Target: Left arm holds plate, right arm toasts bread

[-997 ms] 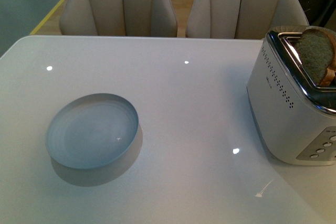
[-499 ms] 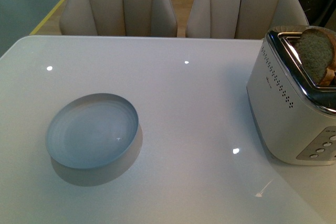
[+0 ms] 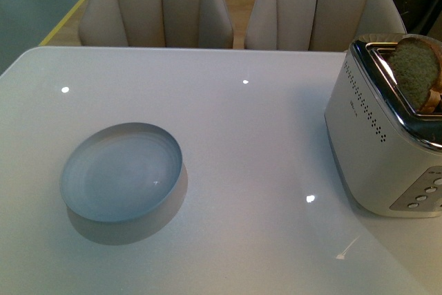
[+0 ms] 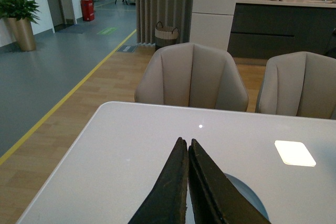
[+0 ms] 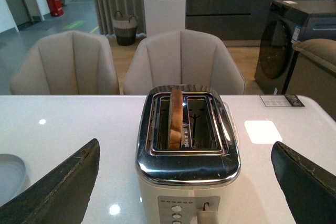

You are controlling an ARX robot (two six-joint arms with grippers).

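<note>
Above the white table (image 3: 248, 170), the left gripper (image 4: 187, 148) has its two dark fingers (image 4: 170, 187) pressed together, holding nothing, with the plate (image 3: 122, 170) partly showing just beyond them. On the other arm, the right gripper (image 5: 184, 182) is spread wide, its fingers (image 5: 58, 182) standing either side of the toaster (image 5: 188, 153) without touching it. Bread (image 5: 175, 116) stands upright in one toaster slot, its top poking out; the other slot holds nothing. Left of the toaster and well apart from it, the plate lies empty on the table.
</note>
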